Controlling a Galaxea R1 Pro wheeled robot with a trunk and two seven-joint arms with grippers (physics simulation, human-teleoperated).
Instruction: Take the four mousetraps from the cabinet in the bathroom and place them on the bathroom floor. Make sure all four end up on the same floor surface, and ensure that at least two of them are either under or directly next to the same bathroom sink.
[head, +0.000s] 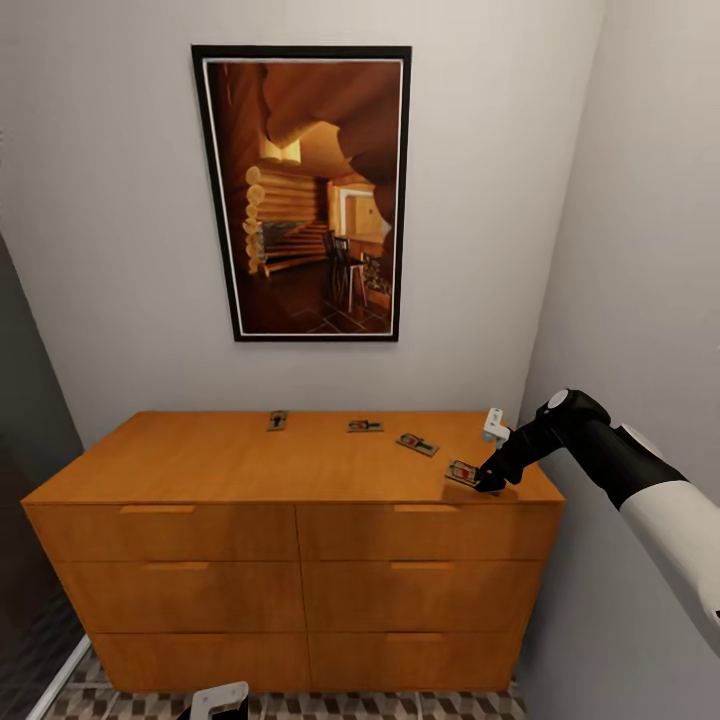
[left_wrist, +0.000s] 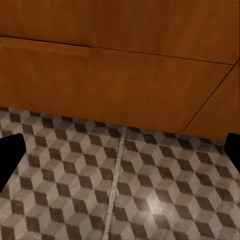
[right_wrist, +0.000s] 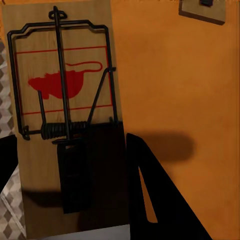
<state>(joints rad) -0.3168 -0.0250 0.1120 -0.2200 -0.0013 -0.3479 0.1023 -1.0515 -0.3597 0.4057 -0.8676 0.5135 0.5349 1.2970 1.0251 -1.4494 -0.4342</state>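
Note:
Three mousetraps lie on top of the orange-brown cabinet (head: 200, 460): one at the back (head: 277, 420), a second (head: 365, 426), a third (head: 417, 444); a fourth is held just above it near the front right corner (head: 462, 472). My right gripper (head: 490, 482) is down at that last mousetrap (right_wrist: 65, 100), a black finger (right_wrist: 155, 200) against each long edge while the board is held tilted above the wood. My left gripper (left_wrist: 120, 150) hangs low and open over the cube-patterned bathroom floor (left_wrist: 125, 195), in front of the bottom drawers. The bathroom sink is out of view.
A framed picture (head: 300, 190) hangs on the wall above the cabinet. A grey wall (head: 640, 250) closes in tightly on the right of the cabinet. A strip of tiled floor (head: 400, 705) shows at the cabinet's foot.

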